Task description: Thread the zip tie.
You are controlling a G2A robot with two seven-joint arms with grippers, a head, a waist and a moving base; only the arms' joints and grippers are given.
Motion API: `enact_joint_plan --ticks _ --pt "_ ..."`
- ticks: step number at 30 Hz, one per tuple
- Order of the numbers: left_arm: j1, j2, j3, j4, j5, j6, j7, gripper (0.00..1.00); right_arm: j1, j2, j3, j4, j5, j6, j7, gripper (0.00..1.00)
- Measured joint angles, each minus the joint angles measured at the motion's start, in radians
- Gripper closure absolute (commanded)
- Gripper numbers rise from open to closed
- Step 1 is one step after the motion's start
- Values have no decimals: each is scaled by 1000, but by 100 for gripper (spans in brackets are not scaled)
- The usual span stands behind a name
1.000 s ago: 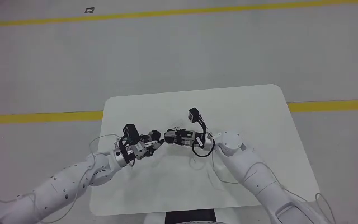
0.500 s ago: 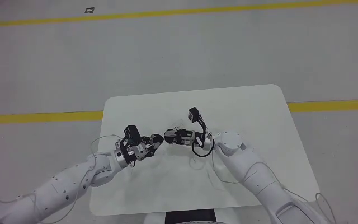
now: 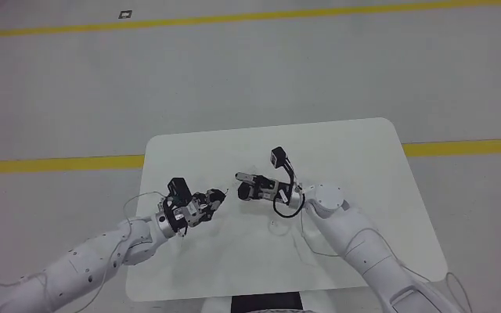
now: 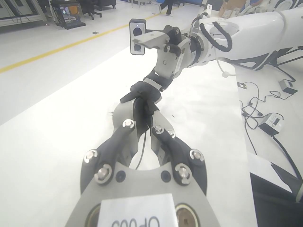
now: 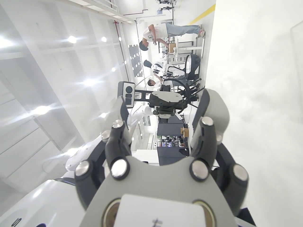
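Two robot arms face each other over a white table [image 3: 352, 156], their tips near but apart. The left gripper [image 4: 141, 103] has its black pads pressed together on a thin black zip tie [image 4: 142, 148] (the strap trails back between the fingers towards the wrist). The right gripper [image 3: 241, 186] has its fingers spread wide.
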Motion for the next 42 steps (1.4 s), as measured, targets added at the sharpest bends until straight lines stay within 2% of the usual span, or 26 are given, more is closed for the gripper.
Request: enact_joint_plan --ticks 10,14,18,21,24,27,30,34,42 --pt "-3 1 5 10 -8 0 -13 100 -2 3 5 -7 -10 -2 5 0" --pt "-4 -3 24 22 -161 0 -53 100 -2 3 5 -7 -10 -2 5 0" --pt "-46 12 87 -5 -324 0 -138 100 -2 3 5 -7 -10 -2 5 0" --pt "-57 26 91 -44 -418 0 -189 100 -2 3 5 -7 -10 -2 5 0" --pt "-59 38 90 -78 -483 0 -210 100 -2 3 5 -7 -10 -2 5 0" --pt "-63 48 90 -93 -530 0 -235 100 -2 3 5 -7 -10 -2 5 0" --pt "-65 50 90 -98 -573 0 -234 100 -2 3 5 -7 -10 -2 5 0" --pt "-60 41 90 -119 -606 0 -243 100 -2 3 5 -7 -10 -2 5 0" --pt "-61 38 90 -125 -609 0 -246 100 -2 3 5 -7 -10 -2 5 0"
